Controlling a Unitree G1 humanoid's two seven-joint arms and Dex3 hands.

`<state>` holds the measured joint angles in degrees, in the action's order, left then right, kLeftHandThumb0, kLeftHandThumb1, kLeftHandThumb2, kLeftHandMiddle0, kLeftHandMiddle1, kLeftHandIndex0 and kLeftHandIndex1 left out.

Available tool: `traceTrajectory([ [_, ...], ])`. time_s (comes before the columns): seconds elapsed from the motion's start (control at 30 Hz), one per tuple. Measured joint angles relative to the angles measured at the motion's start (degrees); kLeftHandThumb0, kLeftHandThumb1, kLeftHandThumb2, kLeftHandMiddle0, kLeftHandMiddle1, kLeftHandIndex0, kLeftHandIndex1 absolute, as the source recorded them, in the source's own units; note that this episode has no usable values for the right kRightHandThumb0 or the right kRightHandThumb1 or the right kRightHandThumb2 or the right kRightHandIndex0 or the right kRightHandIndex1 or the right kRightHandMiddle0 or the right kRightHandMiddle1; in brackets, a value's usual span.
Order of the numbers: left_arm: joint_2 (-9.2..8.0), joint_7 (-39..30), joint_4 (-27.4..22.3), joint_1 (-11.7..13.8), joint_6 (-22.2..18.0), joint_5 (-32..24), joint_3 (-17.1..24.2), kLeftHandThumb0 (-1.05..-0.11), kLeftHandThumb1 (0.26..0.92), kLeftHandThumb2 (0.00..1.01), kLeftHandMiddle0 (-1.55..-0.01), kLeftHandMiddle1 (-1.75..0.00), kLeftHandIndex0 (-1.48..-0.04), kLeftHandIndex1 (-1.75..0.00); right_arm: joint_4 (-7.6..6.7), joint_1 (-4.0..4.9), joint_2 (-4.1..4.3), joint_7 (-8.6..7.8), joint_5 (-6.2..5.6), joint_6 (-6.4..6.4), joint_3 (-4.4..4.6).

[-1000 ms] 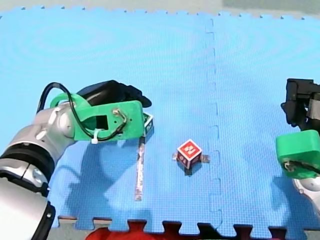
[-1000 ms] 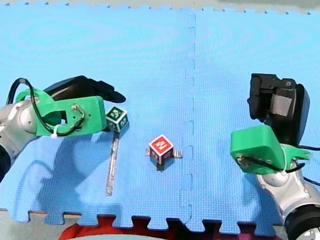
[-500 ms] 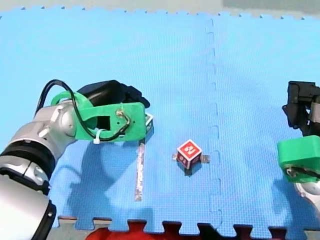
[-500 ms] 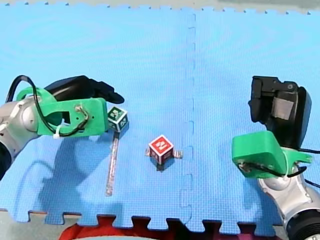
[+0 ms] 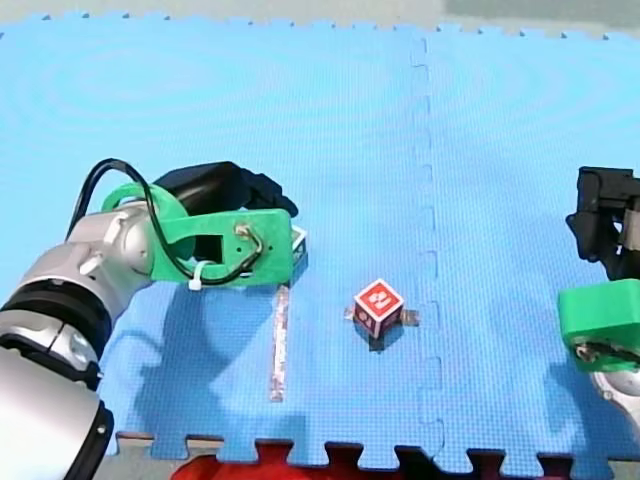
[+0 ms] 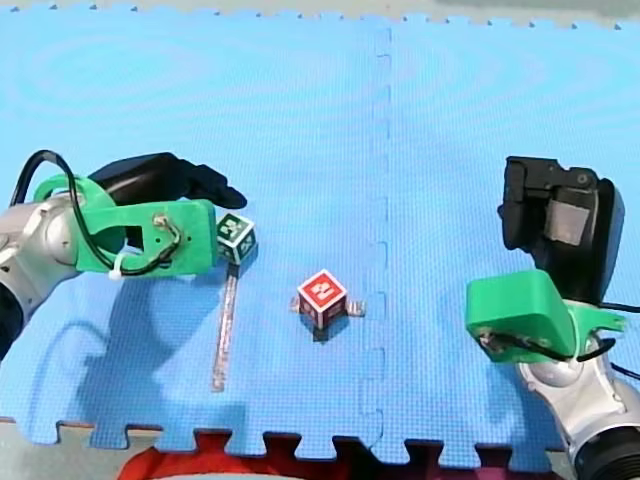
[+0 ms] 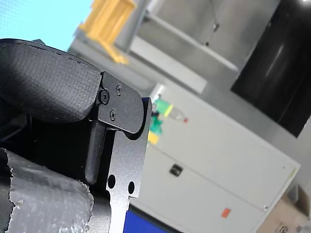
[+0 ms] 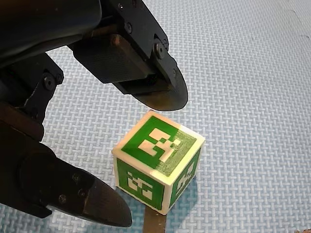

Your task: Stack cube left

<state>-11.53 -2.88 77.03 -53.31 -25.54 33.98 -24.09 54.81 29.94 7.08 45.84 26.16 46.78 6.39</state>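
Left robot hand (image 6: 165, 178) is held loose at the small green cube with white marks (image 6: 235, 236), and nothing is gripped: its black fingertips (image 8: 160, 94) are seen on two sides of the cube, not touching it. The green cube is set on the blue foam mat (image 6: 300, 100) at the end of a thin grey strip (image 6: 224, 335), with a small red cube (image 6: 321, 294) nearby. The right robot hand (image 6: 550, 215) is seen well apart, and whether it is clenched cannot be told.
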Motion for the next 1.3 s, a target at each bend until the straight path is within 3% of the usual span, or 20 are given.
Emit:
traceTrajectory([
  [0.97,0.47,1.33,0.07,1.12,-0.59,0.29,-0.73,-0.424,0.728,0.0,-0.83,-1.75,-0.72,-0.01,-2.13,-1.03,-0.36,0.68,0.77,-0.28,-0.27],
  [1.3,0.51,1.66,0.09,1.18,-0.38,0.36,-1.3,-0.431,0.731,0.0,-0.83,-1.75,-0.74,-0.01,-3.24,-1.82,-0.38,0.83,1.06,-0.47,-0.28],
])
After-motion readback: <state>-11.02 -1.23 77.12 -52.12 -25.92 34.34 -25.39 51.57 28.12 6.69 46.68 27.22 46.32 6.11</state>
